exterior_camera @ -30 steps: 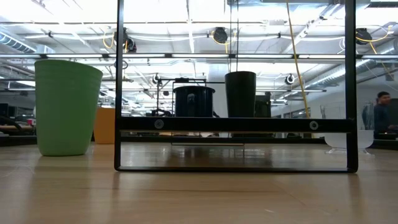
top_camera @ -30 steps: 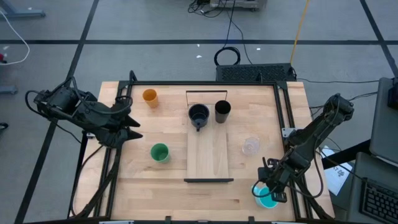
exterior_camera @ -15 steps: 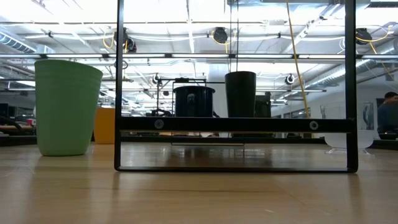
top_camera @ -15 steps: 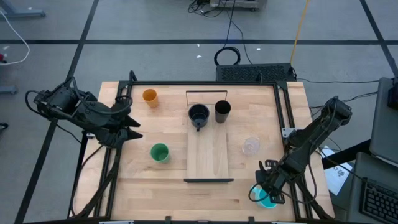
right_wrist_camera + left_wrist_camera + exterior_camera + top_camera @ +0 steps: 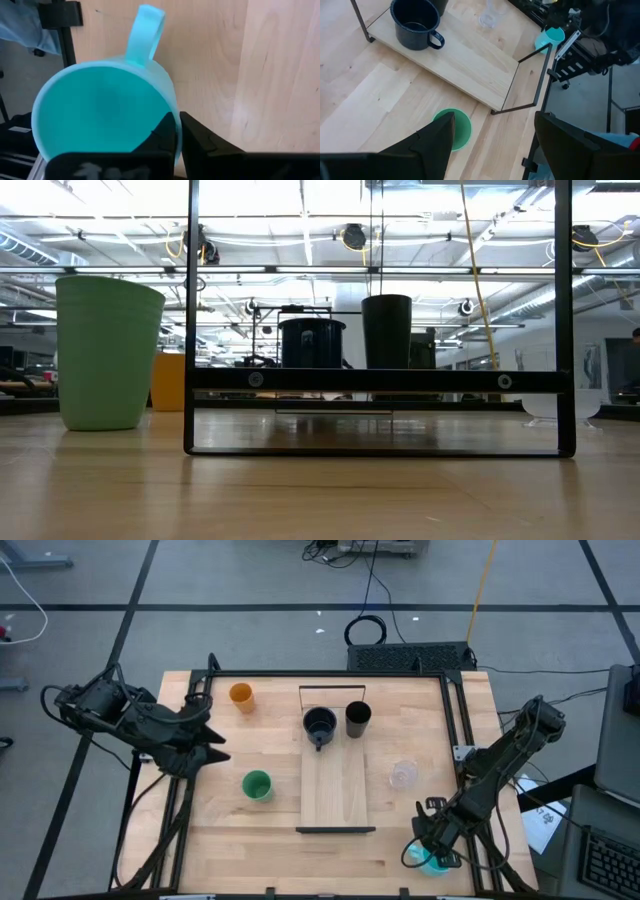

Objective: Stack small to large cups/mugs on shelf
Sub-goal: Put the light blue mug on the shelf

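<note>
Overhead and wrist views of the two-arm bench. The right gripper (image 5: 428, 852) is down at the near right corner of the tabletop (image 5: 220, 840), its two fingers (image 5: 200, 142) pinched together on the rim wall of the bright blue mug (image 5: 102, 112), one finger inside and one outside; the mug's handle (image 5: 145, 32) points away from the gripper. In the overhead view the mug is largely covered by the gripper, so whether its base rests on the wood is hard to judge. The left gripper (image 5: 212, 740) waits over the table's left edge with its fingers (image 5: 437, 137) spread wide and nothing between them.

The shelf (image 5: 335, 790), a light-wood board with dark end frames, runs down the middle of the table. At its far end stand the dark mug (image 5: 319, 724), handle toward the near side, and the tall black cup (image 5: 358, 717), just beside each other; the rest of the board is bare. Off the shelf, the orange cup (image 5: 241, 695) stands near the far left corner, the green cup (image 5: 257, 785) left of the board, and the small clear cup (image 5: 403, 775) right of it, well apart from the blue mug
</note>
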Robot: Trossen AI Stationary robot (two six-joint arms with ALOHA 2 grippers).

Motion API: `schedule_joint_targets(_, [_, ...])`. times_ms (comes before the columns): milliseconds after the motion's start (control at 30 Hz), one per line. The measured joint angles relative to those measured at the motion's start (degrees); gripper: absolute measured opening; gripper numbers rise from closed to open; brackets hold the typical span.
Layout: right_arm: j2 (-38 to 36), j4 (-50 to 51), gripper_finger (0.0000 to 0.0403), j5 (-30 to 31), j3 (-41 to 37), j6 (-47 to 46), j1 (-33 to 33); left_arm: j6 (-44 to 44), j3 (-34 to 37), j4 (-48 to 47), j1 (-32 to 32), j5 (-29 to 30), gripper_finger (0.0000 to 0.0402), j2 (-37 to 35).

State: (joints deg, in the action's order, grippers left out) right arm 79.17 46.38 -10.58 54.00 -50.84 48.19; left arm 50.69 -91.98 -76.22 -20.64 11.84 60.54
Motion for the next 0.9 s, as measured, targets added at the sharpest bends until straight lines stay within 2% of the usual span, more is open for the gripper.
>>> schedule_joint_targets(233, [-3.5,5.2,0.0002,0.1,0.0,1.3,-1.6,0.4,0.0,0.0,0.0,1.1,0.0273,0.7])
schedule_joint_targets(500, [-11.3,13.5,0.0001,1.9,0.2,5.7,-6.9,-0.7,0.0,3.8,0.0,4.0,0.0273,1.8])
schedule_joint_targets(700, [-13.4,17.6,0.0001,5.9,5.4,15.1,-13.4,-1.9,0.0,9.5,0.8,5.1,0.0273,2.7])
schedule_joint_targets(900, [-13.4,20.1,0.0001,9.0,11.4,25.6,-21.4,-3.0,0.0,10.8,2.9,2.3,0.0273,6.4])
